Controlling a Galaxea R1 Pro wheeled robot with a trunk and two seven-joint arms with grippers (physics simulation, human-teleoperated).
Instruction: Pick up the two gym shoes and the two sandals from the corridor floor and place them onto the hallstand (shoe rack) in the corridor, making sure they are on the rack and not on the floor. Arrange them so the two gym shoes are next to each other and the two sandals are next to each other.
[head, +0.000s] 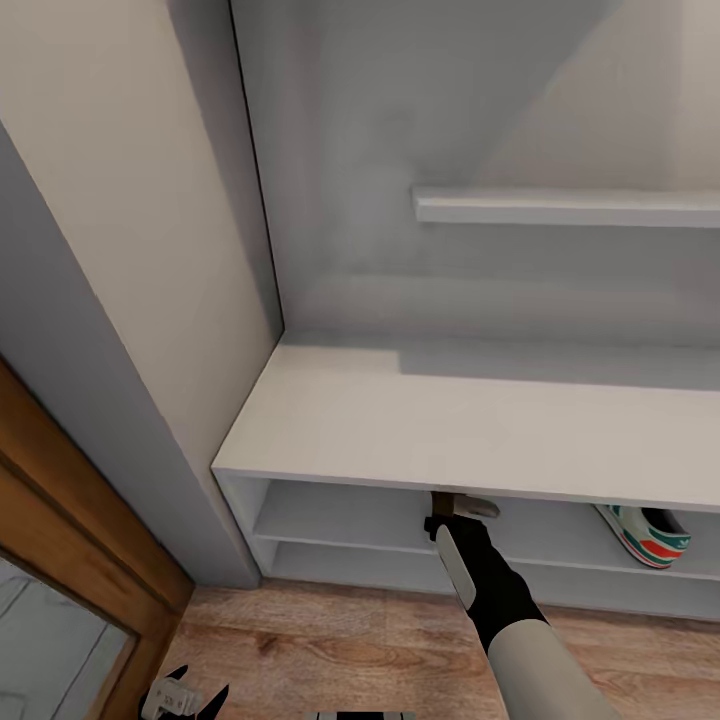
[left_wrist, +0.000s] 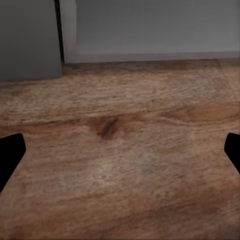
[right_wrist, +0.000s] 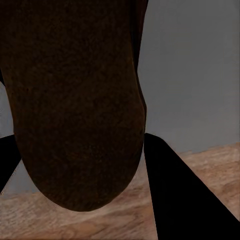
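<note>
My right gripper (head: 455, 506) reaches under the front edge of the hallstand (head: 450, 420) bench top, at the upper open shelf. It is shut on a dark-brown sandal (right_wrist: 75, 100), which sits between its black fingers (right_wrist: 185, 200); a brown bit of the sandal (head: 441, 498) shows at the bench edge. One gym shoe (head: 645, 535), white with green stripes and a red-orange heel patch, lies on the same shelf to the right. My left gripper (head: 185, 695) hangs low over the corridor floor (left_wrist: 120, 150), open (left_wrist: 120, 150) and holding nothing.
A beige wall and a wooden door frame (head: 70, 530) close in on the left of the hallstand. A straight wall shelf (head: 560, 208) juts out above the bench. Grey panels (left_wrist: 150, 30) meet the plank floor (head: 350, 640) ahead of the left gripper.
</note>
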